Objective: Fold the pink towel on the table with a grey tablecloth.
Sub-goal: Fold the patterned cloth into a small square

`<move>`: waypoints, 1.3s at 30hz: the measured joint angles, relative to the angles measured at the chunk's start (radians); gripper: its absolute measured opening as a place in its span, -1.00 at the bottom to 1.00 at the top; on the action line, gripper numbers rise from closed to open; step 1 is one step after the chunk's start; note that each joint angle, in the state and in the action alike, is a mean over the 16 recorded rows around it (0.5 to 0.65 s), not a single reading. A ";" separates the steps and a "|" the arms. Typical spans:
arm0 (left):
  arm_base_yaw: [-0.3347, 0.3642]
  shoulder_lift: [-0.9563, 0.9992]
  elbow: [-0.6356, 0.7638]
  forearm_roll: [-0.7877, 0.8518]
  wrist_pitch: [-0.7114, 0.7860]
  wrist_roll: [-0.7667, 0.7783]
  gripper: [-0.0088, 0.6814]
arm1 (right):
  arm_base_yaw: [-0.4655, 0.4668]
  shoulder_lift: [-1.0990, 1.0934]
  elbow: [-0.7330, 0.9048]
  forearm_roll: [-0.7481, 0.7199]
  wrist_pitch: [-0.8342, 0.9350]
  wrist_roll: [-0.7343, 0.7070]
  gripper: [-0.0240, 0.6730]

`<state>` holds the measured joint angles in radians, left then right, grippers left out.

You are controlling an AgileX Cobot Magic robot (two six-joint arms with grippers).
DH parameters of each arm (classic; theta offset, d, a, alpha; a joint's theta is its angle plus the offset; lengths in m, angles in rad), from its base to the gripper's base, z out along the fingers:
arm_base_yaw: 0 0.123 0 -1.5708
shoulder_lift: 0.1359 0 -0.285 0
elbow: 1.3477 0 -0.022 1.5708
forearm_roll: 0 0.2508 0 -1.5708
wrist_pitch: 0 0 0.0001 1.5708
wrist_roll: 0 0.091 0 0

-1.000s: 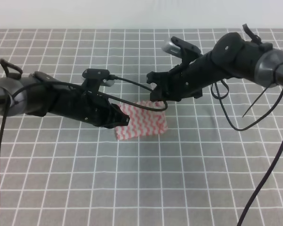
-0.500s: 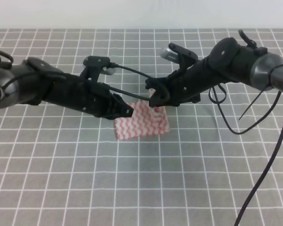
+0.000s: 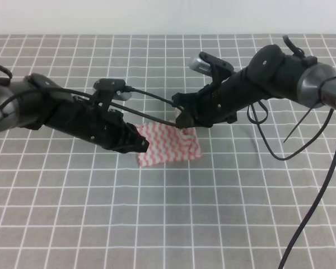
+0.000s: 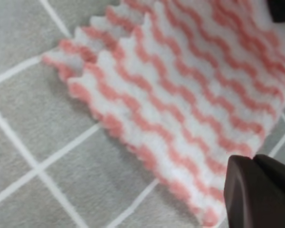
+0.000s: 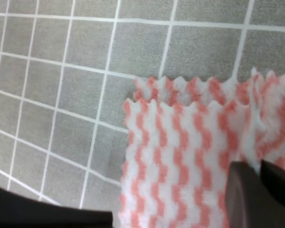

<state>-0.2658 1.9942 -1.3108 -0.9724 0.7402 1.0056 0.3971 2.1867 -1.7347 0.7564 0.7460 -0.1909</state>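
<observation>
Pink towel [image 3: 169, 144] folded, right part pinched up; left gripper [image 3: 141, 141], right gripper [image 3: 182, 119] flanking.

- Left arm [image 3: 61, 115] is showing matte black, bulky casing, with a small black camera bracket on top.
- Right arm [image 3: 252, 84] is wearing black housing with a grey cylindrical joint behind and a silver-grey camera module.
- Thin black cables are looping off both arms.
- Dark fingertips [image 4: 259, 192] are looking glossy.

Flat table surface under grey cloth with white grid [image 3: 173, 224]. On it: thin pink-and-white zigzag-striped towel [image 3: 171, 147] (apparently doubled over, pinked edges).
</observation>
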 joint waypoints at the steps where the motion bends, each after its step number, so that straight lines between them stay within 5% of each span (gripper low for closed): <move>1: 0.000 0.004 0.000 0.003 -0.003 0.000 -0.98 | 0.000 0.000 0.000 0.001 0.001 0.000 -0.97; 39: 0.000 0.048 0.000 -0.004 -0.024 0.006 -0.98 | 0.099 0.069 -0.101 0.032 0.012 -0.002 -0.97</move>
<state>-0.2656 2.0421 -1.3105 -0.9762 0.7165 1.0117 0.4962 2.2561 -1.8353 0.7884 0.7582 -0.1931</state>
